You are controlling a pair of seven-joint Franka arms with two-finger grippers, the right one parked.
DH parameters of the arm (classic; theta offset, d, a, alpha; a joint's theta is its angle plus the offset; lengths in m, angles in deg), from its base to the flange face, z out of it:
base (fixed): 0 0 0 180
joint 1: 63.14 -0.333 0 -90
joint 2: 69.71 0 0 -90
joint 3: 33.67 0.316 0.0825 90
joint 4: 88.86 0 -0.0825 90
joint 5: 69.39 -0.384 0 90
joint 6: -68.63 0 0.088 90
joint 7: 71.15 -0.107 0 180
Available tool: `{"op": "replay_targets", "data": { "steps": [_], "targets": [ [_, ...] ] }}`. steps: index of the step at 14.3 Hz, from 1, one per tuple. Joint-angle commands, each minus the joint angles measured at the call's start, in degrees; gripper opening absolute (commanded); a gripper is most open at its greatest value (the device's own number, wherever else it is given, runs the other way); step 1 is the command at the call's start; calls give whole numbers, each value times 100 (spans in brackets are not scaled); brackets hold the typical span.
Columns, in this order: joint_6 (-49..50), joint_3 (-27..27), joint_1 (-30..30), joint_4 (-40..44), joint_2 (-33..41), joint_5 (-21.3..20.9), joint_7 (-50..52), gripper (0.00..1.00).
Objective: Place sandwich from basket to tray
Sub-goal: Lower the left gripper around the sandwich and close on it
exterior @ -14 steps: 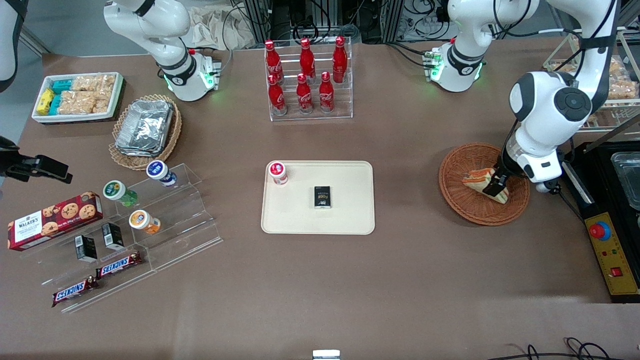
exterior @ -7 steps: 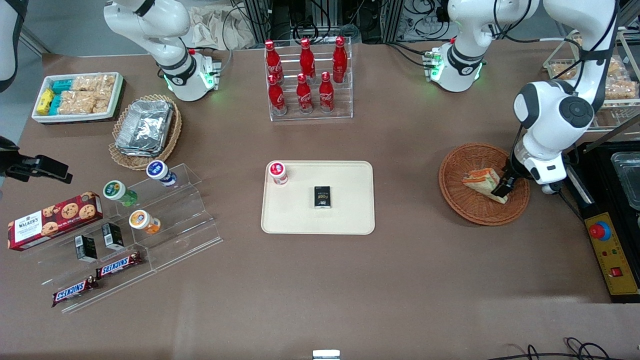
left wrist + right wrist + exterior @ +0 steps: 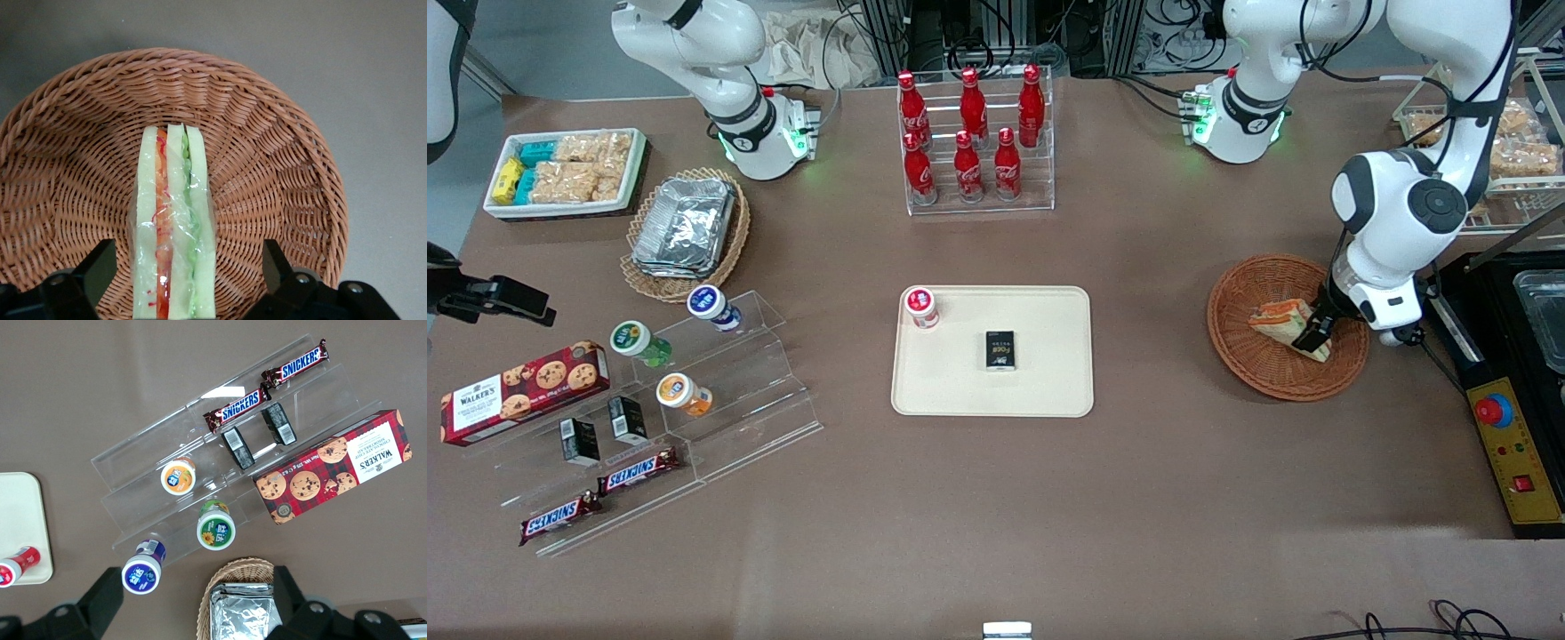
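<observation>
While claw (image 3: pixel 190 267) straddles sandwich (image 3: pixel 175 227), fingers apart

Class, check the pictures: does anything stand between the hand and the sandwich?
Nothing visible does. The hand is open, straddling the sandwich inside the basket, one finger at each side with bare wicker between.

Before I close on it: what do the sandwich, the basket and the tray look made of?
Sandwich: pale bread layers with orange and green filling, under glossy clear film, judging by wrinkles and glints; real or replica, cannot tell. Basket: reddish-brown woven wicker, matte, strands visible. Tray: smooth cream, probably plastic, with rounded corners. The gripper is open, its fingers on either side of the sandwich in the basket.
</observation>
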Motion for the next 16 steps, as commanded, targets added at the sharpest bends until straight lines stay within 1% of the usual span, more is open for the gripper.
{"op": "replay_targets", "data": {
  "steps": [1, 3, 7, 8, 9, 10, 11, 12, 13, 16],
  "targets": [
    [-495, -36, 2, -236, -22, 53, 146, 98],
    [-504, -45, 37, -236, -31, 71, 164, 98],
    [-566, -62, 72, -280, -84, 316, 164, 97],
    [-583, -62, 72, -280, -110, 317, 164, 94],
    [-609, -71, 72, -280, -136, 317, 164, 85],
    [-610, -80, 81, -280, -154, 317, 155, 71],
    [-610, -97, 98, -280, -163, 317, 155, 47],
    [-601, -106, 125, -280, -172, 317, 146, 20],
    [-601, -115, 134, -271, -189, 317, 146, 0],
    [-557, -115, 134, -263, -172, 317, 67, 0]
  ]
}}
